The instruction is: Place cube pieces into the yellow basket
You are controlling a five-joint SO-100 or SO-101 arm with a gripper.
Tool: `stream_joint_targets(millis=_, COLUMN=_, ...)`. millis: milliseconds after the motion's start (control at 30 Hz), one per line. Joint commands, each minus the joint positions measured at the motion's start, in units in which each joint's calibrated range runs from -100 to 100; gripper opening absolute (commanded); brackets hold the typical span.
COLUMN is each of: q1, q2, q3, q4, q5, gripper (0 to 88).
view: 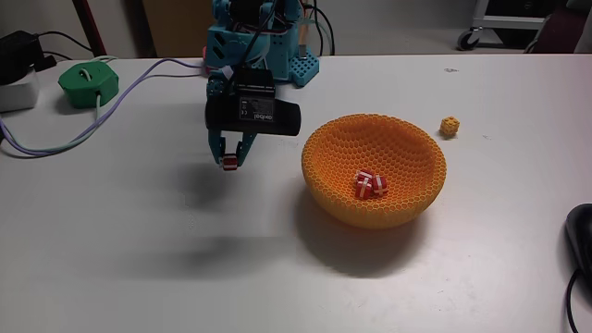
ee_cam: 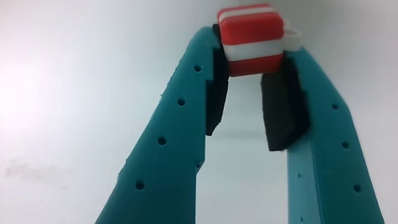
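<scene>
So a red cube piece [ee_cam: 252, 38] with a white band is pinched right at the tips of the teal gripper [view: 229, 164], with the black pads [ee_cam: 283, 112] pressed against its two opposite flat faces. In the fixed view it's held a bit above the table, to the left of the yellow basket [view: 407, 139] and not yet over the rim.

Handling-wise, the cube is judged to be very light and stiff, probably printed plastic, so it shouldn't get squashed by the grip. The faces look smooth, though, and only the very ends of the pads are on it, so a slip or a twist out of the fingers can't be ruled out if the arm is swung fast. A hold further down the pads, on the flat sides and square across the band, would likely be safer.

Three red cubes [view: 370, 184] can be seen already sitting in the bottom of the basket. A small yellow honeycomb cube [view: 450, 126] is left on the table beyond the basket's right rim, close by but not touching it.
</scene>
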Motion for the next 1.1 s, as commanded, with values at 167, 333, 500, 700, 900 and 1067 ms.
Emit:
stream_joint_targets(millis=167, q1=-21.49, q2=1.34, q3=-27.51, q4=22.56, q5=-5.81, gripper=0.0)
stream_joint_targets(millis=333, q1=-32.96, q2=5.51, q3=-28.28, q4=22.47, q5=-7.42, gripper=27.7)
stream_joint_targets(millis=500, q1=-37.15, q2=4.37, q3=-27.51, q4=25.16, q5=-7.81, gripper=34.4)
stream_joint_targets(millis=700, q1=-42.56, q2=-4.34, q3=-26.16, q4=28.03, q5=-6.50, gripper=47.7)
stream_joint_targets(millis=900, q1=-59.15, q2=-10.88, q3=-27.22, q4=37.33, q5=-17.48, gripper=48.7)
stream_joint_targets(millis=1067, q1=-73.22, q2=-10.97, q3=-23.85, q4=34.29, q5=-29.21, gripper=46.0)
